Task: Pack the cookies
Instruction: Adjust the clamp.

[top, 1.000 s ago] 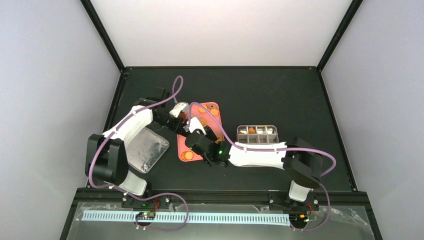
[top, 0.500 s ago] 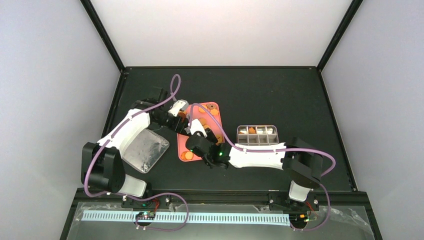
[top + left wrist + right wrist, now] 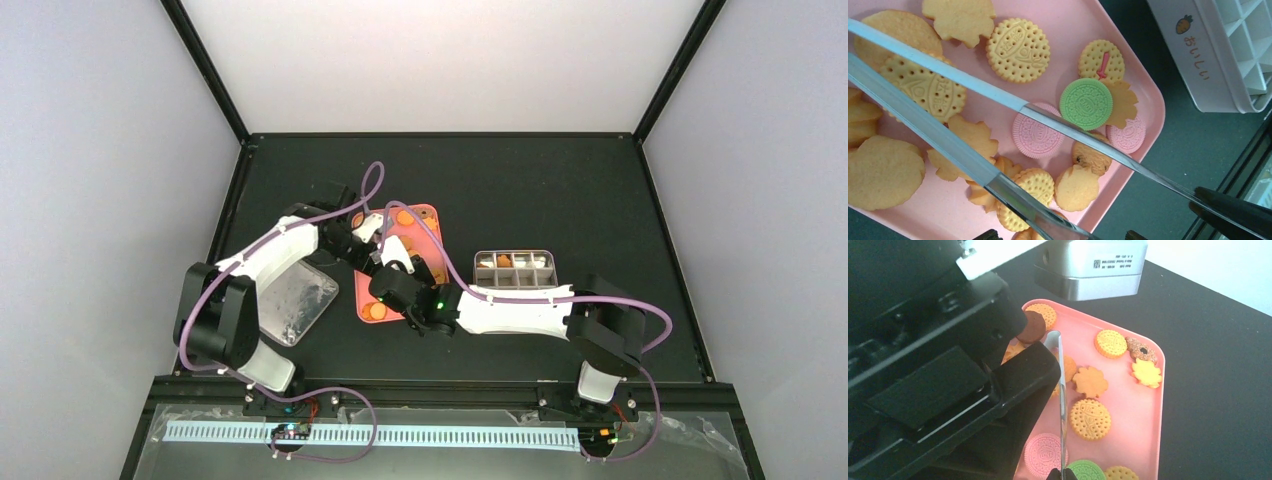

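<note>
Cookies lie loose on the pink tray: yellow and tan ones, two pink ones and a green one. Both arms meet over this tray. My right gripper is shut on the edge of one blade of the metal tongs. In the left wrist view both tong blades run across the cookies. My left gripper stands open astride the nearer blade, with gaps on both sides. A dark brown cookie shows beside the left gripper's body.
A white compartment box stands right of the tray, with orange cookies in some cells; its wall shows in the left wrist view. A clear lid lies left of the tray, under the left arm.
My left arm has shifted only slightly right over the tray, and its jaws have narrowed around the tongs. The right arm has hardly moved.
</note>
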Robot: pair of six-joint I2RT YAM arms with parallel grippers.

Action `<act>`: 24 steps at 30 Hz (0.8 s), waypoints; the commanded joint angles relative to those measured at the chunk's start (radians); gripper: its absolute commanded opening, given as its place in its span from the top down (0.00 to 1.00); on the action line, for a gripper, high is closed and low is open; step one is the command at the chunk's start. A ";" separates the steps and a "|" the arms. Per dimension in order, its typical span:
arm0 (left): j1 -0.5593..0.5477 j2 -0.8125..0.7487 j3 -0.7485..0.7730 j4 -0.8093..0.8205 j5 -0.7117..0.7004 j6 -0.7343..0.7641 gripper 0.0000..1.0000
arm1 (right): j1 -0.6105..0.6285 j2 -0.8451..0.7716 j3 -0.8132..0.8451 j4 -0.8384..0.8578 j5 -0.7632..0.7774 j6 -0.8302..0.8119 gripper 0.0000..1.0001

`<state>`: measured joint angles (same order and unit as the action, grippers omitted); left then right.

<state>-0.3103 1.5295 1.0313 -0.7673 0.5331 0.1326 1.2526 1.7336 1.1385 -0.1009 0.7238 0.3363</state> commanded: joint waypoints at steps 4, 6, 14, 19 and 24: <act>-0.011 0.035 0.017 0.019 -0.028 -0.023 0.44 | 0.008 -0.023 0.003 0.017 0.034 0.039 0.99; -0.012 0.046 0.021 0.011 -0.015 -0.023 0.49 | 0.009 -0.029 -0.007 0.023 0.038 0.041 0.99; -0.013 0.056 0.024 0.004 -0.028 -0.026 0.83 | 0.009 -0.052 -0.043 0.036 0.052 0.046 0.99; -0.013 0.050 0.037 -0.003 -0.034 -0.025 0.87 | 0.010 -0.080 -0.085 0.071 0.063 0.033 0.99; -0.012 0.047 0.087 -0.033 -0.049 -0.012 0.93 | 0.009 -0.107 -0.141 0.098 0.070 0.027 0.99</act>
<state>-0.3164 1.5837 1.0458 -0.7719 0.4858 0.0853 1.2575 1.6691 1.0405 -0.0536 0.7521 0.3565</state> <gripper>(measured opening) 0.141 0.011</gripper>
